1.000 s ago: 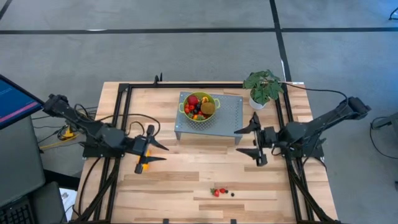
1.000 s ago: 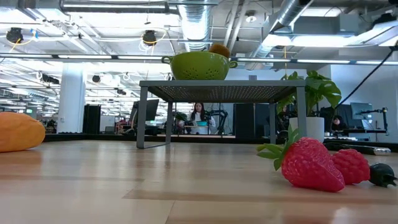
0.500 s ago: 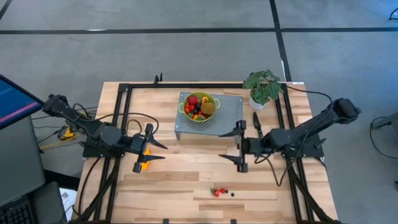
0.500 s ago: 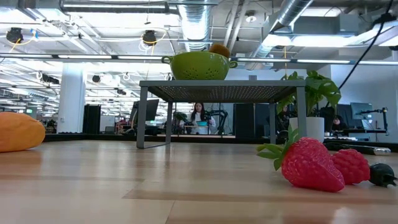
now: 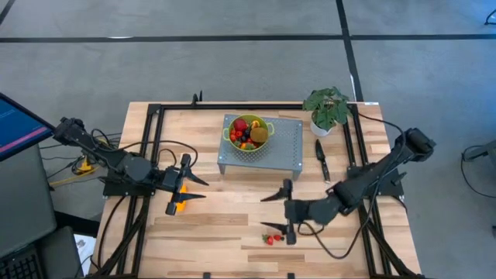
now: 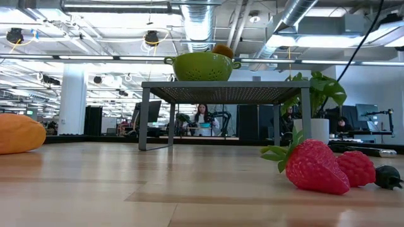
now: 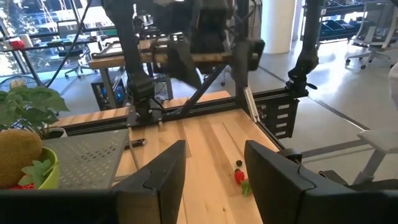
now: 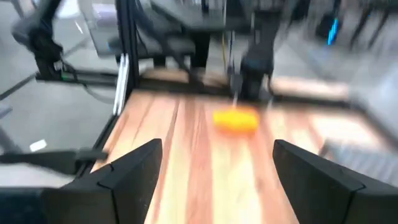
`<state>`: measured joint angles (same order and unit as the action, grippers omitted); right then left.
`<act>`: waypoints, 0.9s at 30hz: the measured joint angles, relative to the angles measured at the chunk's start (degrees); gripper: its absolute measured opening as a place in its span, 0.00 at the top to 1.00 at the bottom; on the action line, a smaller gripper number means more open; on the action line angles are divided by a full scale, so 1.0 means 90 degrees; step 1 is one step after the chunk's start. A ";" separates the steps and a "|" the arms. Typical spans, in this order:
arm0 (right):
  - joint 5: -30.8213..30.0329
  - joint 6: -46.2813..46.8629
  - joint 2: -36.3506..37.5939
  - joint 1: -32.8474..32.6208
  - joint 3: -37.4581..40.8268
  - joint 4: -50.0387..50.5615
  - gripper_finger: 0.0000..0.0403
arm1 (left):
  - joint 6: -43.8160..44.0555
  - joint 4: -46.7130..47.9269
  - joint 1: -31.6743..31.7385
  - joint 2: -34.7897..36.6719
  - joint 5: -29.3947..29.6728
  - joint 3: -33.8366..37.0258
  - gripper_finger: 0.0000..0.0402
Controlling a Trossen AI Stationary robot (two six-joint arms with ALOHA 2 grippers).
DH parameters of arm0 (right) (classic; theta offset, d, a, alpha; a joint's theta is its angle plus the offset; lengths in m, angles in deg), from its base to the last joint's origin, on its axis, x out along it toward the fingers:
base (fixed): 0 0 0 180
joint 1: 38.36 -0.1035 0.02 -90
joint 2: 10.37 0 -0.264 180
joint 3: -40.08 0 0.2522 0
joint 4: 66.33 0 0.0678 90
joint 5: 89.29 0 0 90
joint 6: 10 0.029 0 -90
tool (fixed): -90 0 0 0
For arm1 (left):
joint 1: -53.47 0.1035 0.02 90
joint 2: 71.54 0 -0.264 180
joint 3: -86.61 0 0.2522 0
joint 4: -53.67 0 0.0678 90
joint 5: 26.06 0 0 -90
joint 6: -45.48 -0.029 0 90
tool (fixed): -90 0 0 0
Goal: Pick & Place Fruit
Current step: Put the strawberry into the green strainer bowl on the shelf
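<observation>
While a red strawberry, a raspberry and a small dark berry (image 5: 290, 241) lie close together on the wooden surface (image 5: 232, 225), near its front edge, my right hand (image 5: 276, 211) hangs just behind them with its two fingers spread wide and nothing between them. From the low view the strawberry and the raspberry touch each other, and the dark berry (image 6: 385, 177) sits right beside them. A long orange-yellow fruit (image 5: 180, 204) lies on the left side, right by my left hand (image 5: 191, 181). My left hand's fingers are partly apart and hold nothing. More fruit fills the green bowl (image 5: 248, 133), which stands on a grey metal rack (image 5: 285, 146) at the back. A black knife (image 5: 322, 158) lies beside the rack, near a potted plant (image 5: 327, 108).
</observation>
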<state>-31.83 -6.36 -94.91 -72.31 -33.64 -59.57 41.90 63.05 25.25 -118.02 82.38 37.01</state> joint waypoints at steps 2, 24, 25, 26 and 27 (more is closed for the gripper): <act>-0.0063 0.0848 -0.0127 -0.0111 -0.0135 0.0658 0.25 | 0.0000 0.0000 0.0000 0.0000 0.0000 0.0000 0.61; 0.0015 0.4740 -0.2001 -0.0866 -0.0224 0.2058 0.25 | -0.0001 -0.0051 0.0000 0.0000 -0.0017 0.0000 0.61; 0.0012 0.4816 -0.2041 -0.0902 -0.0224 0.2046 0.25 | -0.0001 -0.0053 0.0000 0.0000 -0.0016 0.0000 0.61; -0.0017 0.4884 -0.2077 -0.0928 -0.0224 0.2025 0.25 | -0.0002 -0.0054 0.0001 0.0000 -0.0014 0.0000 0.61; -0.0047 0.4931 -0.2110 -0.0944 -0.0224 0.2012 0.25 | -0.0001 -0.0056 0.0000 0.0000 -0.0014 0.0000 0.61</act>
<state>-32.25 38.01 -113.90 -80.80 -35.66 -41.46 41.89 62.55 25.25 -118.02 82.25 37.01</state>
